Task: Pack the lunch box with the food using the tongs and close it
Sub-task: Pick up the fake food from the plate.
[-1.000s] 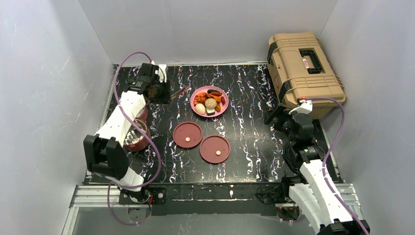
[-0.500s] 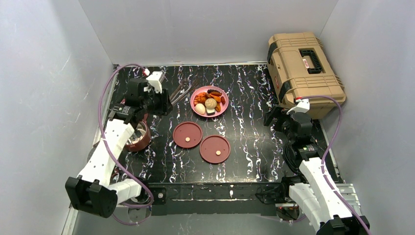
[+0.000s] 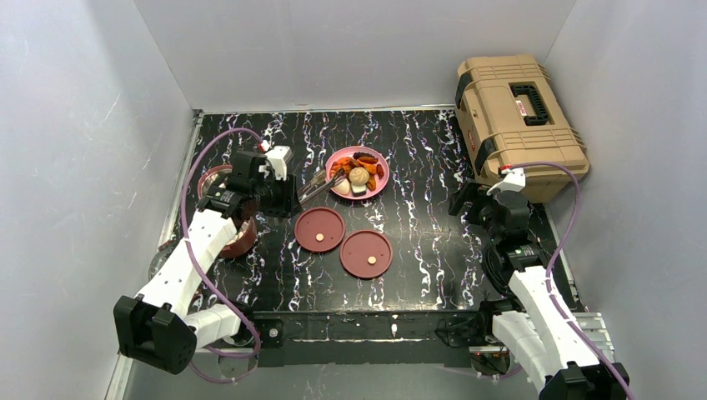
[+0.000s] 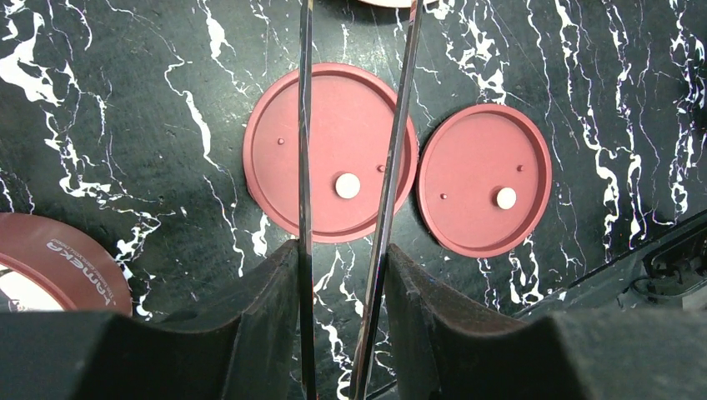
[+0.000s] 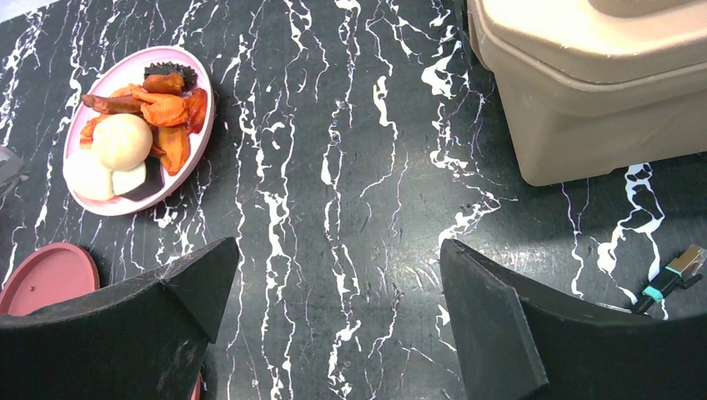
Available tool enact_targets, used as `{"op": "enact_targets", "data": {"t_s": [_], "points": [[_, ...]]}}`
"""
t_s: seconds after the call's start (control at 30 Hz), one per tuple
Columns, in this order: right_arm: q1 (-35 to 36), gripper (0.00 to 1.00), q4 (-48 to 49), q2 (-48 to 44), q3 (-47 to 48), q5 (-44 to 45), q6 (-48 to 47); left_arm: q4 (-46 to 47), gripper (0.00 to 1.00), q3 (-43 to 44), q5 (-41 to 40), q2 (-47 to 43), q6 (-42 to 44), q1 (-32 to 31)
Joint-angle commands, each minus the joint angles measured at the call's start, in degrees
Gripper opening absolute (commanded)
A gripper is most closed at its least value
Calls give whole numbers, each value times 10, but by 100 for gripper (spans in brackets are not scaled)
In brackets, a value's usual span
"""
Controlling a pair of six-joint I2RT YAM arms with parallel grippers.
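Black marble-patterned tabletop (image 3: 433,242), glossy with white veins, fills the floor of a pale-walled enclosure. Closest in, the left gripper (image 4: 342,250) clamps narrowly on the tongs (image 4: 305,125). Its dark wedge-shaped fingers (image 4: 267,292) press two thin, shiny metal blades, which stand slightly apart. A maroon bowl (image 4: 50,258) with a lettered rim sits just left of those fingers. Under the blades lies a flat, round maroon lid (image 4: 346,133) with a pale centre dot. Its smaller twin (image 4: 483,179) is just to the right. The tong tips reach the near edge of the smooth pink plate (image 3: 377,188). On it are heaped a pale round bun (image 5: 122,142), a white egg-like piece (image 5: 87,175), glossy orange chunks (image 5: 162,108) and dark bits (image 5: 171,71). The right gripper (image 5: 338,250) hangs with jaws spread wide and nothing in them, well right of the tongs. Beyond it is the boxy tan toolbox (image 5: 600,92).
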Motion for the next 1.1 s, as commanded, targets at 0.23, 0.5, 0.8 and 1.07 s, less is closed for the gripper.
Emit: {"op": "enact_targets", "data": {"t_s": [0.23,0.5,0.8,1.07], "points": [[-1,100,42,8,-7,6,-4,-7,38,10,33,33,-17,-5],[-1,100,46,8,-12,6,-5,1,38,10,33,42,-25,-6],[-1,100,48,8,-16,6,-8,7,38,14,43,72,-34,-7],[-1,100,52,9,-22,6,-8,16,37,30,37,93,-40,-7]]}}
